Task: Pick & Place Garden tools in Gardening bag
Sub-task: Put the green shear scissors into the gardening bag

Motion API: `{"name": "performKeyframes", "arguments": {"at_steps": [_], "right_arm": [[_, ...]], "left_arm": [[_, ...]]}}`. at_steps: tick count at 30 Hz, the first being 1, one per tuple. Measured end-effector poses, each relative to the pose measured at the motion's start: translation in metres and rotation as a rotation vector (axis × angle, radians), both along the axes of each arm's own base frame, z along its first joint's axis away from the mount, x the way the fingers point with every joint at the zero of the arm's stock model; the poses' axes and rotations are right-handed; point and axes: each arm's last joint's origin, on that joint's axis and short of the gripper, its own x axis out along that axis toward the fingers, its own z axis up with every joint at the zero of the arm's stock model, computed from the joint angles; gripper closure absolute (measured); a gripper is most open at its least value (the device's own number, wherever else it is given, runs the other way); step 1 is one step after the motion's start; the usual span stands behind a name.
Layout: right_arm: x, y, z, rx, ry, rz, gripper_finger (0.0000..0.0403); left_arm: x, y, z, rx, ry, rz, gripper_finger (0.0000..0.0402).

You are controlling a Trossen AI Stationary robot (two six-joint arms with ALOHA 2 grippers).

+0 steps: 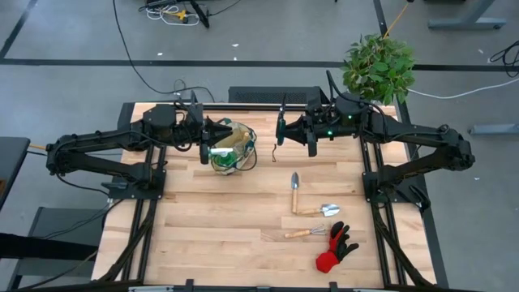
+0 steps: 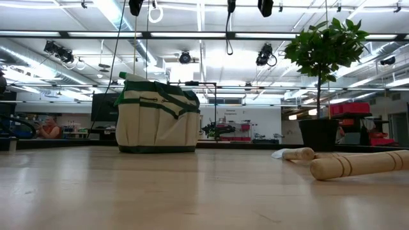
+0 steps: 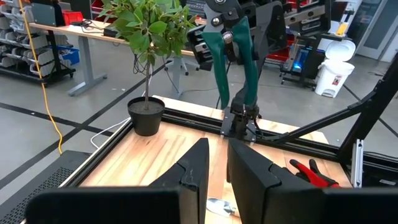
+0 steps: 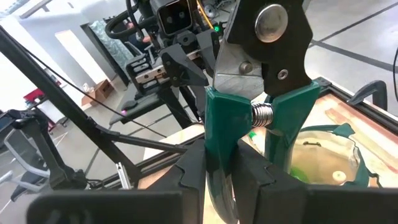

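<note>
The tan gardening bag (image 1: 231,146) stands on its base at the table's far middle, and it also shows in the low view (image 2: 156,121). A green spray bottle's top (image 2: 131,76) pokes above its rim. My right gripper (image 1: 280,130) hovers just right of the bag, shut on the green-handled pruning shears (image 4: 261,93). My left gripper (image 1: 204,134) hovers at the bag's left side, empty, its fingers (image 3: 196,171) a narrow gap apart. Three wooden-handled tools (image 1: 294,193) (image 1: 320,211) (image 1: 304,234) and a red-and-black glove (image 1: 335,248) lie flat at the near right. My right gripper pinches one green handle of the shears (image 4: 219,134) between its two fingers, below the spring and pivot. The fingers come level from the table's right and lie across the handle. The shears stand upright, black head (image 3: 221,9) up, handles hanging down, lifted clear of the table.
A potted plant (image 1: 379,65) stands at the far right corner. Bare wood lies between the bag and the loose tools. Both arms' bases flank the table's left and right edges. A person sits far off in the room (image 2: 46,128).
</note>
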Motion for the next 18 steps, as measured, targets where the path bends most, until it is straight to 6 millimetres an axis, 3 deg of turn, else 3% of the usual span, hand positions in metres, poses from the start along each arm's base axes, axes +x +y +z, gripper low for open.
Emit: {"name": "performKeyframes", "arguments": {"at_steps": [18], "right_arm": [[-0.0002,0.0001,-0.0021,-0.016,0.020,0.004,0.0352]], "left_arm": [[0.0000,0.0000,0.0000,0.000,-0.001,0.000,0.0337]]}}
